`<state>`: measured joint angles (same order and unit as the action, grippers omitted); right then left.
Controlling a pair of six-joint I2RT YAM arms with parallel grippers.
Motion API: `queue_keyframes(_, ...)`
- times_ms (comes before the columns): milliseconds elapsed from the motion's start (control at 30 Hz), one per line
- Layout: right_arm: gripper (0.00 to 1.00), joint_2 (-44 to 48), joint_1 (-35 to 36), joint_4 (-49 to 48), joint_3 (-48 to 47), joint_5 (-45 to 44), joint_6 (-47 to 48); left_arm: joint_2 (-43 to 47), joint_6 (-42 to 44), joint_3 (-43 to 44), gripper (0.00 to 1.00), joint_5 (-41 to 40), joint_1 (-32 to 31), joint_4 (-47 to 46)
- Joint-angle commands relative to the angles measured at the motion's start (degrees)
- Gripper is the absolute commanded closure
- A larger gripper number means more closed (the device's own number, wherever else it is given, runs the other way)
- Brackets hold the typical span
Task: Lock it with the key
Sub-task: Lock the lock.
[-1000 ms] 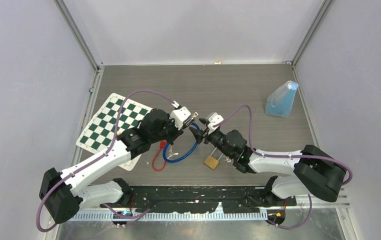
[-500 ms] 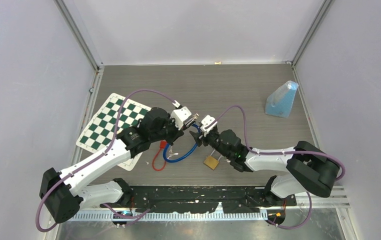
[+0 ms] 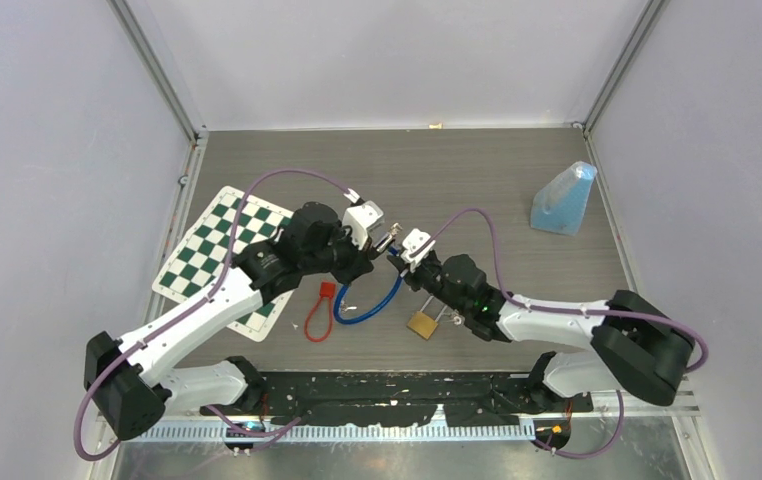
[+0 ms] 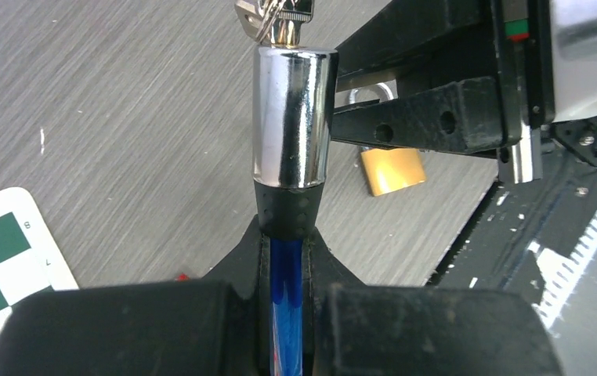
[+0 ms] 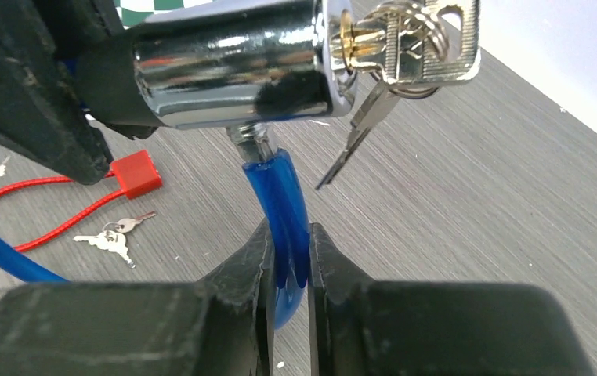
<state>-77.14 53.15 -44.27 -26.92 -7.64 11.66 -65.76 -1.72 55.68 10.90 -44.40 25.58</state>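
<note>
A blue cable lock (image 3: 367,305) has a chrome lock cylinder (image 4: 293,113) with a key (image 5: 405,39) in its end and a second key hanging from the ring. My left gripper (image 4: 286,258) is shut on the blue cable just behind the cylinder's black collar. My right gripper (image 5: 287,262) is shut on the cable's other end, whose metal tip sits in the cylinder's side (image 5: 244,59). Both grippers meet above the table's middle (image 3: 389,250).
A brass padlock (image 3: 422,322) lies near the front edge. A red cable tie (image 3: 319,305) and small loose keys (image 5: 111,235) lie by the blue loop. A checkerboard mat (image 3: 222,255) is at the left, a blue bag (image 3: 565,200) at the back right.
My left gripper has shifted slightly back and right with the cylinder. My right gripper has closed in to meet it, shutting on the cable end at the cylinder.
</note>
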Motion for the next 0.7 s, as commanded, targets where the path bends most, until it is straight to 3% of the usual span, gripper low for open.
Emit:
queue_keyframes(0, 0.95, 10.0, 0.38, 0.55, -4.0, 6.36, -0.28, 0.39, -2.22, 3.8, 1.0, 3.46, 1.2, 4.76)
queue_keyframes(300, 0.95, 20.62, 0.38, 13.86, -10.69, 16.63, 2.18, -2.99, 0.11, 6.34, 1.0, 10.32, 1.34, 9.2)
queue_keyframes(567, 0.95, 20.4, 0.47, 39.12, -26.21, 16.92, -4.24, 0.47, -2.38, 8.78, 1.0, 11.66, 1.51, 8.86)
queue_keyframes(667, 0.95, 21.9, 0.48, 43.43, -29.67, 18.89, -6.14, 0.99, -3.57, 10.5, 1.0, 9.78, 2.04, 10.32)
